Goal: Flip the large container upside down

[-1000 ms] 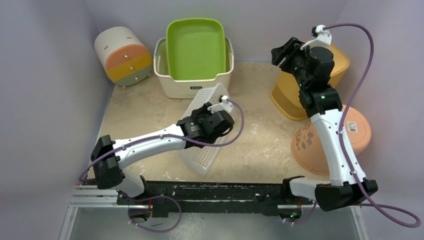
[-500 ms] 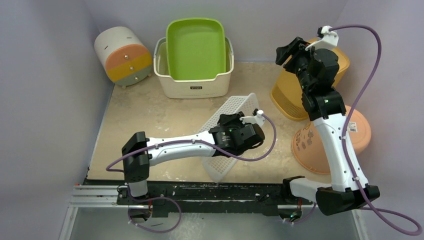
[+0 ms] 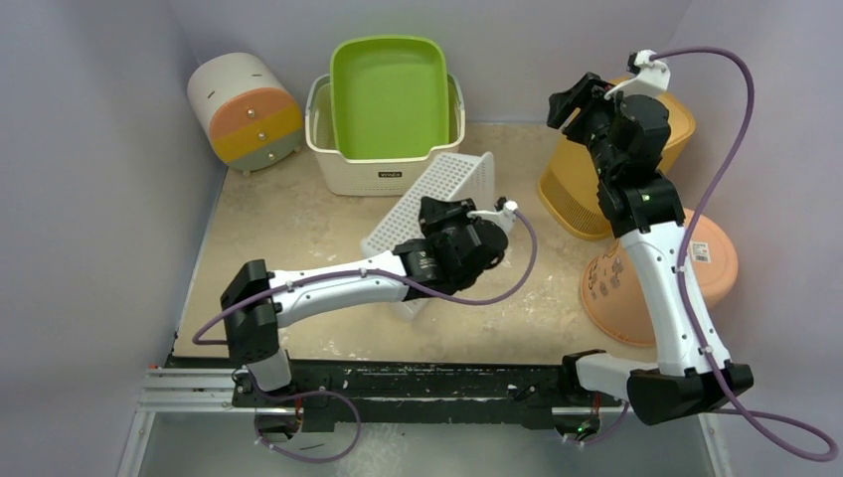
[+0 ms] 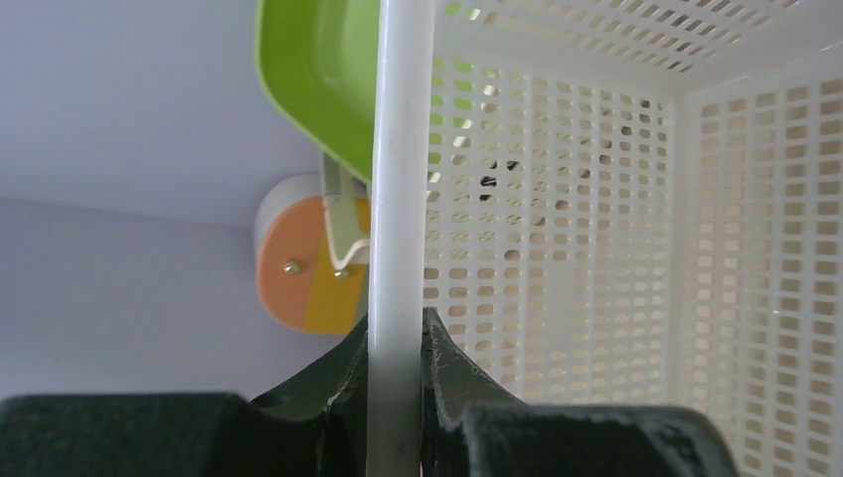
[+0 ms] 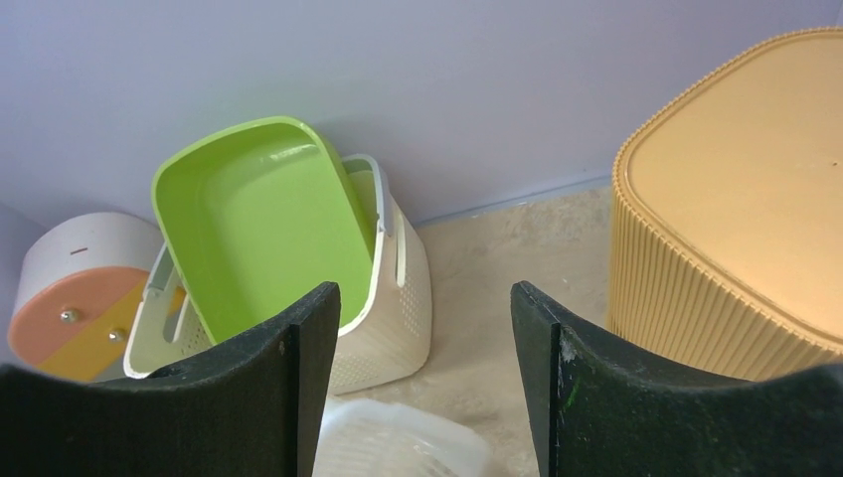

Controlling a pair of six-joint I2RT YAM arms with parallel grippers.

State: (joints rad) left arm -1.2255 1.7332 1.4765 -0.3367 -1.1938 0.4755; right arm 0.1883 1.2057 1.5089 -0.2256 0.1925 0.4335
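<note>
The large container is a white perforated basket (image 3: 440,186), tilted on edge in mid-table just in front of the handled bin. My left gripper (image 3: 449,231) is shut on its rim. In the left wrist view the white rim (image 4: 400,179) runs straight up between the two black fingers (image 4: 338,373), and the holed inside wall (image 4: 577,219) fills the right. My right gripper (image 3: 575,99) hangs high at the back right, open and holding nothing. Through its fingers (image 5: 425,383) a blurred white corner of the basket (image 5: 398,442) shows below.
A green tray (image 3: 388,94) leans in a white handled bin (image 3: 383,171) at the back. A round white, orange and yellow drawer unit (image 3: 246,111) stands back left. A yellow ribbed bin (image 3: 572,194) and a peach bucket (image 3: 711,260) turned upside down sit at the right.
My left arm has swung the basket right, then carried it farther back and tipped it up steeper. The right gripper has shifted slightly right and stays open.
</note>
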